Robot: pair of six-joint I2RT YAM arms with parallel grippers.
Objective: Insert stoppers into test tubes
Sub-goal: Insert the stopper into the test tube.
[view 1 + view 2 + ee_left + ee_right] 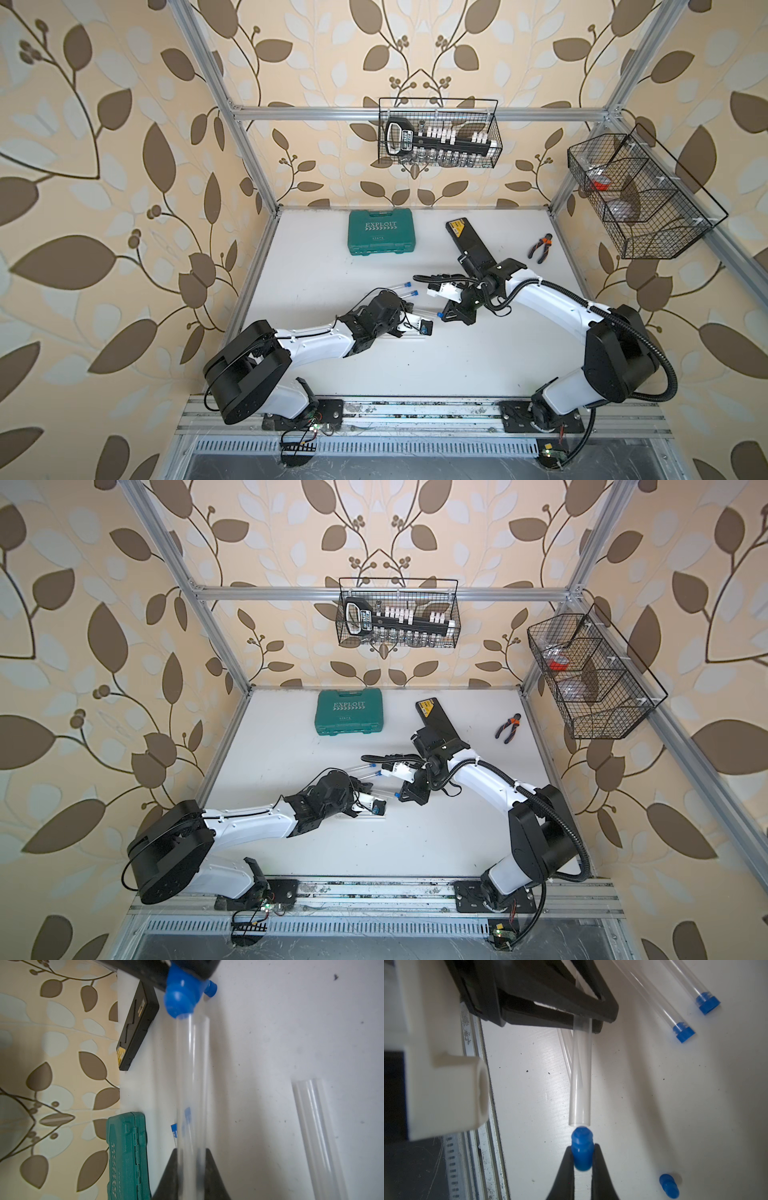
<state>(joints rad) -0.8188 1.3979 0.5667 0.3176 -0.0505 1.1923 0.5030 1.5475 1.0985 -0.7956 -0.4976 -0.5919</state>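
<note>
The stopper [581,1153] sat pinched in the right gripper [582,1152], whose jaws were closed tight on it. Its tip was at the open mouth of a tube [580,1084] above the middle of the table [457,365]. The left gripper [191,1155] was clamped on that tube. Two stoppered tubes [652,998] lay just beyond, slightly left. A loose stopper [669,1186] and an open tube [318,1136] lay nearby.

A green case [381,231] marked EXPLOIT is laid flat at the back of the white bench [478,357]. A black case [467,241] with a yellow label and orange-handled pliers [541,247] are set alongside. A rear wire basket [438,99] and a side wire basket [648,245] are hung above.
</note>
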